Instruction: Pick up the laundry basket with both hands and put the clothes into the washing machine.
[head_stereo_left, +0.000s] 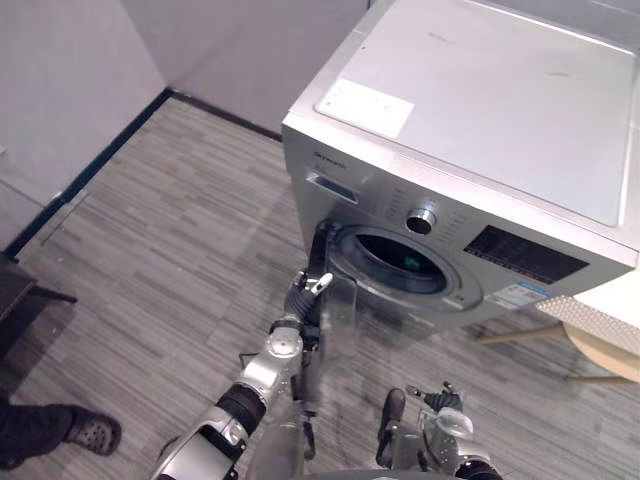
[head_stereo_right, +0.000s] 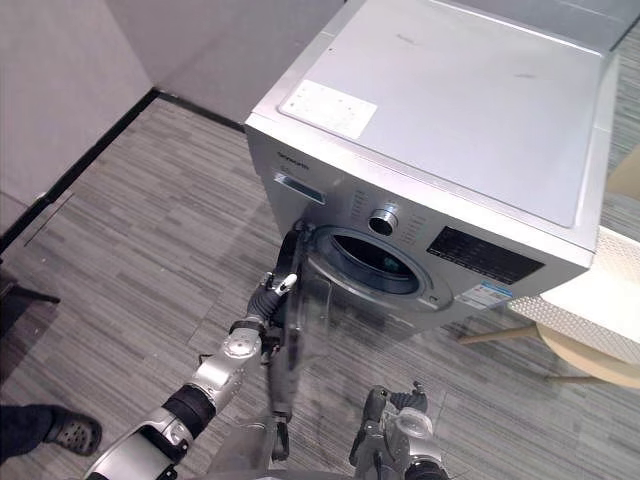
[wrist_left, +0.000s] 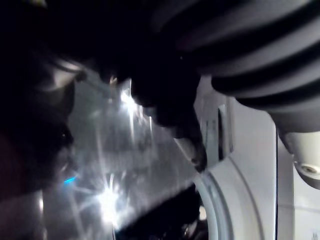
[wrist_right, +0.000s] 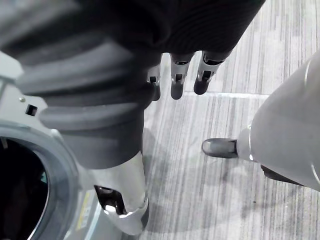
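Washer (head_stereo_left: 480, 110) stood ahead with its door (head_stereo_left: 340, 320) open. Left hand (head_stereo_left: 303, 297) was at the door's edge; its fingers were open. Right hand (wrist_right: 173, 82) hung low, fingers straight and empty. Door likely light, stiff, slick glass; hold by the rim.

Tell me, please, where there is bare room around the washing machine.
Bare: the floor left of the washing machine, up to the wall, and most of its top. Crowded: before the drum, where the left hand is at the open door, and on the right, by the wooden stool.
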